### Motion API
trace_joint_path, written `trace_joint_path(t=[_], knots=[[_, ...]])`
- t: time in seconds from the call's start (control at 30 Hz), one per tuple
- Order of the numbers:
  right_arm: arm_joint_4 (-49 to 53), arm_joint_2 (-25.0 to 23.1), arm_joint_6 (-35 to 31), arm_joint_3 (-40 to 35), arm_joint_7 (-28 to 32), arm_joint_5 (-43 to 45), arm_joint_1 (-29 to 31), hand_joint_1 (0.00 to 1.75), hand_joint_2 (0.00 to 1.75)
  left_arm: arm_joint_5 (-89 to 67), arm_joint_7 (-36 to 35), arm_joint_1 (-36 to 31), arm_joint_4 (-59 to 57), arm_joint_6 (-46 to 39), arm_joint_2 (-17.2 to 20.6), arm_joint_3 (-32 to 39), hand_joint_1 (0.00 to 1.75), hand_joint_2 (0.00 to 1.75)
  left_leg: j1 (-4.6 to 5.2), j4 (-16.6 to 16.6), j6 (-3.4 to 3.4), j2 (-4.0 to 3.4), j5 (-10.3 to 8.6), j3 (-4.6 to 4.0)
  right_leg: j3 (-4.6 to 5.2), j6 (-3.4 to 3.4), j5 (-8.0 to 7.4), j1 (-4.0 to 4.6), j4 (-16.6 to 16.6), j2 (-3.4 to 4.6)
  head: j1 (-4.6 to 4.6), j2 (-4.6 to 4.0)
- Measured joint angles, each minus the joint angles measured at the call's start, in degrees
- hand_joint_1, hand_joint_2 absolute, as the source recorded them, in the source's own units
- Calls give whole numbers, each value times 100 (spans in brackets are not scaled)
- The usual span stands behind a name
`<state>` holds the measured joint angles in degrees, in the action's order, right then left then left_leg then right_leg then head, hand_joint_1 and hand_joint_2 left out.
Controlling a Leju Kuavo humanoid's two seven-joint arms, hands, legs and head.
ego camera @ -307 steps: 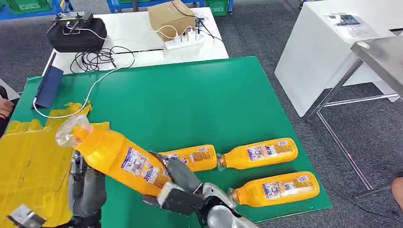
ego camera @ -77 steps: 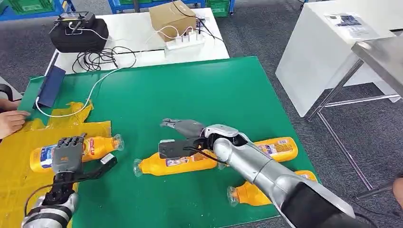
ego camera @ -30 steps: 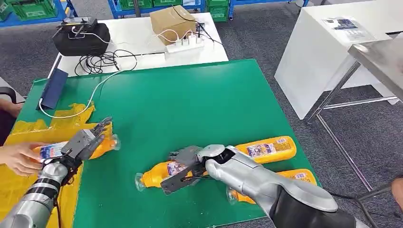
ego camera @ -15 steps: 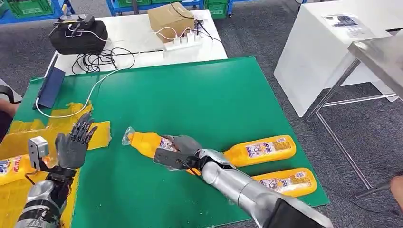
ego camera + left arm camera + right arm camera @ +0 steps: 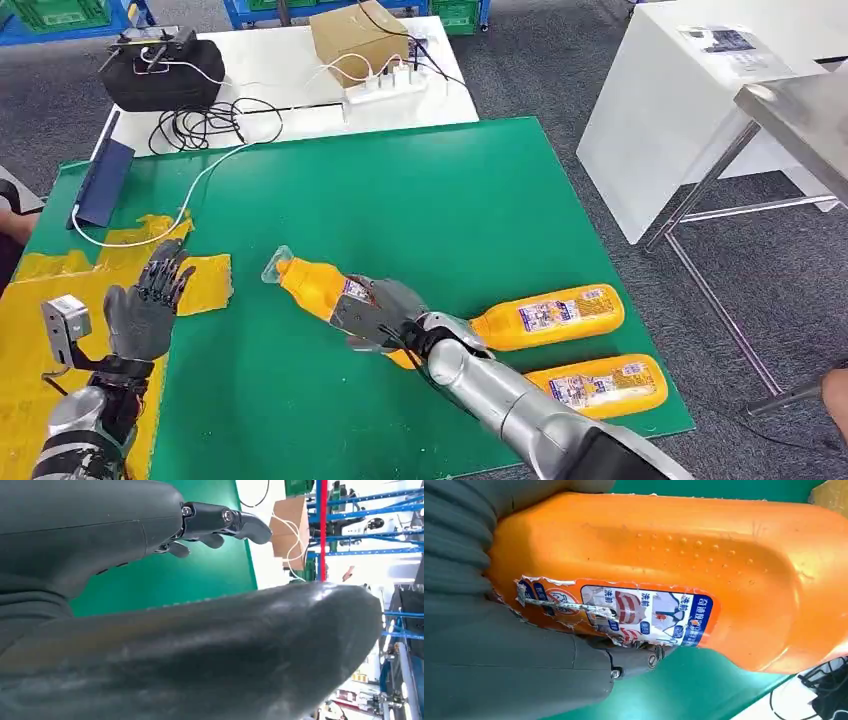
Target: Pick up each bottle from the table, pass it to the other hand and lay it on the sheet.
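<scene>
- Orange bottle (image 5: 318,290) is now off the green table (image 5: 440,200), gripped in my right hand (image 5: 375,312), cap towards the yellow sheet (image 5: 40,330).
- My left hand (image 5: 143,305) is over the sheet, fingers spread, holding nothing; handover seems next.
- Two bottles (image 5: 560,315) stay on the table.

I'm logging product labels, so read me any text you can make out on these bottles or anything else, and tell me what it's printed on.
"洗前" reads twice on the torn label of the orange bottle held in the right hand.
That label's smaller print: too small to read.
Labels on the two lying bottles: blurred, unreadable.
Paper on the white table: unreadable.
</scene>
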<state>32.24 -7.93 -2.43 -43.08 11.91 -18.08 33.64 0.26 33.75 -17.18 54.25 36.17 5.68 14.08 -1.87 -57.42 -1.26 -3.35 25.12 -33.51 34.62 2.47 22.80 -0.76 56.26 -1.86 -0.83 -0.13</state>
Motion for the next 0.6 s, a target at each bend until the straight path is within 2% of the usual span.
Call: trace_joint_path(t=[0.07,0.1,0.23,0.4,0.5,0.6], knots=[[123,-13,-167,142,322,169,-106,175,175,131,0,47,70,26,-22,11,0,0,0,0,0,0,0,-6,4,0,0,0,1,0,0,0],[244,-28,-245,264,473,231,-194,175,175,207,-11,107,150,41,-48,24,0,175,0,0,0,0,0,-7,5,0,0,0,1,0,0,0],[1352,-96,-151,981,588,230,-617,175,175,586,-221,497,847,98,-295,48,0,175,3,-1,0,1,1,-26,26,0,1,-1,-1,-2,0,0],[2026,-260,107,1355,433,-22,-851,175,175,354,-262,835,1673,-241,-649,-153,0,175,5,-1,0,0,1,-35,34,0,1,-2,-2,-2,0,0],[2083,-465,338,1327,424,-320,-873,175,175,-119,-279,1030,2230,-384,-863,-541,0,175,5,-1,0,-1,1,-35,34,1,0,-2,-2,-2,0,0],[2083,-834,321,1010,297,-538,-892,175,175,-313,-431,1259,2745,-870,-1064,-1380,0,175,4,0,0,-4,2,-38,38,0,1,-1,0,0,0,0]])
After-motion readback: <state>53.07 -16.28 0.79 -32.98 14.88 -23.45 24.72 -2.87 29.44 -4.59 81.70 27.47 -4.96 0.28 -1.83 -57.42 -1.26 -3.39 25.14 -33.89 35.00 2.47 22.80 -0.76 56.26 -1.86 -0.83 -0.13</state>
